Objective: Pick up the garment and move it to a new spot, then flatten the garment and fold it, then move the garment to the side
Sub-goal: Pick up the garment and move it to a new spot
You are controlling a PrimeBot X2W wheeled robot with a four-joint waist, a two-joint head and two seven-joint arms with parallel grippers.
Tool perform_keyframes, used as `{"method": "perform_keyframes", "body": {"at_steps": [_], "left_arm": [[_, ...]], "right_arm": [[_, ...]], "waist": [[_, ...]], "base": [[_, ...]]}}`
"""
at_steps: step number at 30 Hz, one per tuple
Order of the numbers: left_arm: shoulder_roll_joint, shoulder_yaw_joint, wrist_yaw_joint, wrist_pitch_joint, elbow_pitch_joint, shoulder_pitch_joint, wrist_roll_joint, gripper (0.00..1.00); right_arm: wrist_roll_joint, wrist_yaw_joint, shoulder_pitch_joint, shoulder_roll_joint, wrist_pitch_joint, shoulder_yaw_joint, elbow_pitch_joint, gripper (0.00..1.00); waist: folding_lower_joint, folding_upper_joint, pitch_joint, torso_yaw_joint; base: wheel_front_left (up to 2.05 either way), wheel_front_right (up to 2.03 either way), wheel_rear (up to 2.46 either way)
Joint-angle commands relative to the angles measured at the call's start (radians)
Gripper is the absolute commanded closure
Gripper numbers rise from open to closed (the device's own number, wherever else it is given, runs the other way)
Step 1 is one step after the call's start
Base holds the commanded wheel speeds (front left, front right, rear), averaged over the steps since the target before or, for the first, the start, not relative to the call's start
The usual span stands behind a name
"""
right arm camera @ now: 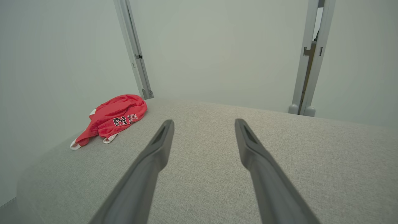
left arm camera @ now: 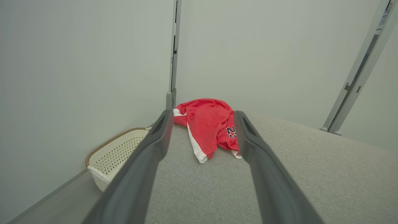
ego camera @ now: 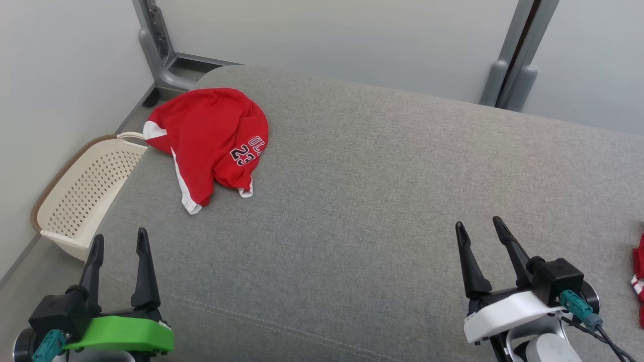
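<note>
Head view: left gripper (ego camera: 120, 234), lower left, and right gripper (ego camera: 478, 221), lower right, both spread wide and empty over the grey cushion (ego camera: 377, 201). The red garment (ego camera: 211, 136) lies crumpled at upper left on the cushion's corner, beside a cream basket (ego camera: 80, 196).
</note>
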Motion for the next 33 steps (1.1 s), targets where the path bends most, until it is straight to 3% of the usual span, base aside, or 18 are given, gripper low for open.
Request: {"method": "perform_keyframes", "body": {"at_steps": [1, 13, 20, 25, 33], "left_arm": [[-0.002, 0.008, -0.007, -0.003, 0.002, 0.015, 0.013, 0.0], [-0.012, 0.021, -0.02, 0.0, 0.008, -0.013, 0.006, 0.0], [0.044, 0.057, -0.047, 0.048, -0.05, -0.135, -0.014, 0.0], [0.105, 0.075, -0.114, 0.155, -0.022, -0.3, -0.074, 0.0], [0.137, 0.05, -0.236, 0.335, 0.272, -0.583, -0.184, 0.0]], "right_arm": [[0.002, -0.001, 0.003, -0.003, -0.005, -0.003, 0.003, 0.0], [-0.004, -0.001, 0.005, -0.003, -0.007, -0.012, -0.009, 0.0], [-0.015, -0.001, -0.014, -0.003, 0.005, -0.011, -0.025, 0.0], [-0.037, -0.001, -0.043, -0.004, 0.025, -0.001, -0.045, 0.0], [-0.071, -0.001, -0.106, -0.004, 0.048, 0.012, -0.08, 0.0]], "waist": [[0.0001, -0.0001, 0.0, 0.001], [0.0001, -0.0001, 0.012, 0.02], [0.0001, -0.0001, 0.039, 0.025], [0.0001, -0.0001, 0.088, 0.002], [0.0001, -0.0001, 0.217, -0.068]], "base": [[0.0, 0.0, 0.0], [0.0, 0.0, 0.0], [0.0, 0.0, 0.0], [0.0, 0.0, 0.0], [0.0, 0.0, 0.0]]}}
